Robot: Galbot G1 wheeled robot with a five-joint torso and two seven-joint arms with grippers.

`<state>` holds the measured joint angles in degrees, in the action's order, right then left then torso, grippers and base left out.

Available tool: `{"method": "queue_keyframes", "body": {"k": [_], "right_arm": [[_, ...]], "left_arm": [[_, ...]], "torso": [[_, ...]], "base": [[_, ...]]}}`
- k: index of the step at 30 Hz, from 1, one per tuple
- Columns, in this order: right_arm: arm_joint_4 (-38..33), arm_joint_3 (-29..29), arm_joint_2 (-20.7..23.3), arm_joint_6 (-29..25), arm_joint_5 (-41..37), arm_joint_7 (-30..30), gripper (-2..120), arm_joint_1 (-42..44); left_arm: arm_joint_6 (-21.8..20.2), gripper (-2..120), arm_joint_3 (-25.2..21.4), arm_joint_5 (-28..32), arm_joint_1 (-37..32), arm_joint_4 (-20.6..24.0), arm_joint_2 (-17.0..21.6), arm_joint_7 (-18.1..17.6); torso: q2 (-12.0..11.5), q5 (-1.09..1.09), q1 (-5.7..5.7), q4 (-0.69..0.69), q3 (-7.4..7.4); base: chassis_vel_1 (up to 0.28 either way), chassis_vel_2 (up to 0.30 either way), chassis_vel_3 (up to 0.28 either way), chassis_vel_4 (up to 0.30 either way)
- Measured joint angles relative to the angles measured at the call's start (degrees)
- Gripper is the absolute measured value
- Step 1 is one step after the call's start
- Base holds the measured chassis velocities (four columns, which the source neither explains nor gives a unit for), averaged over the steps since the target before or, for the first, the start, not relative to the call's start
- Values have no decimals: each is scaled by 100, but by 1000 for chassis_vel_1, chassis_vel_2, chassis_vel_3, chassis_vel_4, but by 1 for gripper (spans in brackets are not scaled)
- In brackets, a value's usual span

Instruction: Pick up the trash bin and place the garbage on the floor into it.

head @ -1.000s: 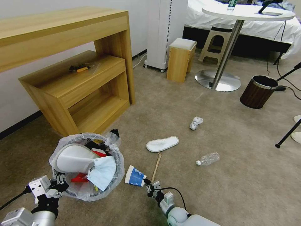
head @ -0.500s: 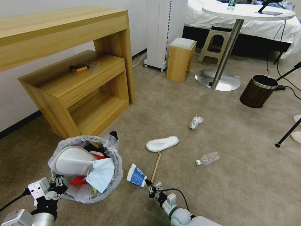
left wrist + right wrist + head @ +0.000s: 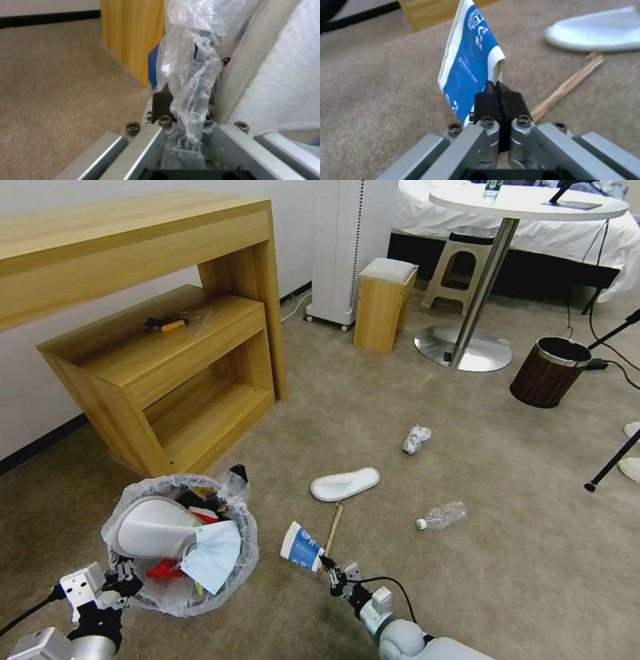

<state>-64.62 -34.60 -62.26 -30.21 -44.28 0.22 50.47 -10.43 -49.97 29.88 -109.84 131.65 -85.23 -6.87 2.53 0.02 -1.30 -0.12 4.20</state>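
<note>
The trash bin [image 3: 244, 555], lined with a crinkly white bag, is at lower left, holding a white slipper, a pale mask and red wrappers. My left gripper [image 3: 124, 572] is shut on its near rim; in the left wrist view the gripper [image 3: 181, 117] pinches the bag [image 3: 191, 72]. My right gripper [image 3: 331, 569] is shut on the edge of the blue-white paper cup [image 3: 301, 546], just right of the bin. In the right wrist view the gripper [image 3: 495, 88] holds the cup [image 3: 470, 62] tilted above the floor [image 3: 376, 82]. A wooden stick [image 3: 332, 529] lies beside it.
On the carpet farther out lie a white slipper [image 3: 345, 484], a clear bottle [image 3: 441, 515] and a white wad [image 3: 416, 439]. A wooden desk [image 3: 160, 360] stands at the left, a brown bin [image 3: 549, 372] and a round table's base [image 3: 463, 350] at the back right.
My right gripper has moved to the right with the paper cup, which now tilts up off the carpet. The bin, held by my left gripper, has shifted slightly toward me.
</note>
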Motion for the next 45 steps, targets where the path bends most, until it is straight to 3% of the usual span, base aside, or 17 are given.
{"method": "queue_keyframes", "body": {"k": [10, 28, 37, 45], "right_arm": [[-693, 195, 578, 13, -48, 4, 0, 23], [-1512, 396, 1211, -40, -44, 6, 0, -97], [-2038, 265, 1547, -43, -79, -25, 0, -440], [-2611, -327, 1825, -127, -227, -312, 0, -1394]], "left_arm": [[-54, 0, 25, -15, 34, -247, 12, -24], [-304, 0, 188, 316, -2, -589, 163, -235], [-613, 0, 171, 946, -20, -379, 389, -572], [-1129, 0, -10, 1606, -69, -73, 650, -932]], "torso": [[1, -1, 0, 0, 0], [2, -2, 0, 1, 0], [2, -1, 0, 0, 0], [1, -3, 0, 3, 0]], "base": [[0, 0, 0, 0], [0, 0, 0, 0], [0, 0, 0, 0], [0, 0, 0, 0]]}}
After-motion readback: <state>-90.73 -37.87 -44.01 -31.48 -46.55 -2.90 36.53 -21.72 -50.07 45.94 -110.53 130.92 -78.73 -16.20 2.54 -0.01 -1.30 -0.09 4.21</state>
